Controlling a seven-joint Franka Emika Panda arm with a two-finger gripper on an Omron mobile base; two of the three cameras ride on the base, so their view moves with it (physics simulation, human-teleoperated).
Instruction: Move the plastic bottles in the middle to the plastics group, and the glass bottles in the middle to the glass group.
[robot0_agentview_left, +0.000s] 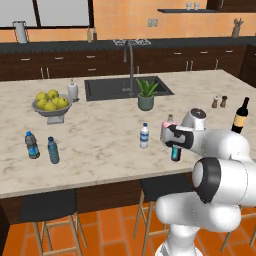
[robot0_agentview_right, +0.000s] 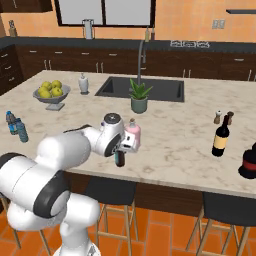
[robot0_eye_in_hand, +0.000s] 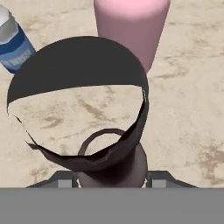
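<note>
Slim dark bottle with teal label (robot0_agentview_left: 175, 152) stood at the lower right of centre in the left base view, right under your gripper (robot0_agentview_left: 175, 145), near the front edge of the marble island counter (robot0_agentview_left: 100, 145). In the hand view the dark bottle top (robot0_eye_in_hand: 78, 65) sat close between the finger tips. Whether the jaws were clamped on it or just narrowed around it, you couldn't tell from these views.

Risks as you stood:
- Pink bottle with grey stopper (robot0_agentview_right: 132, 134) was just beside the dark one, right against the hand. Any sideways drift on the lift could have knocked it over.
- If the jaws only had the neck high up, the bottle could have swung or slipped on the carry.
- Counter edge was close; a dropped bottle would likely have gone to the floor.

Blue-capped water bottle (robot0_agentview_left: 144, 135) stood a bit left, apart from the hand, low risk. Wine bottle with cream label (robot0_agentview_left: 240, 115) was at the far right of the counter, the two blue-capped water bottles (robot0_agentview_left: 42, 146) far left. Salt and pepper shakers (robot0_agentview_left: 219, 101) stood near the wine bottle, so you had to watch them at drop-off.
</note>
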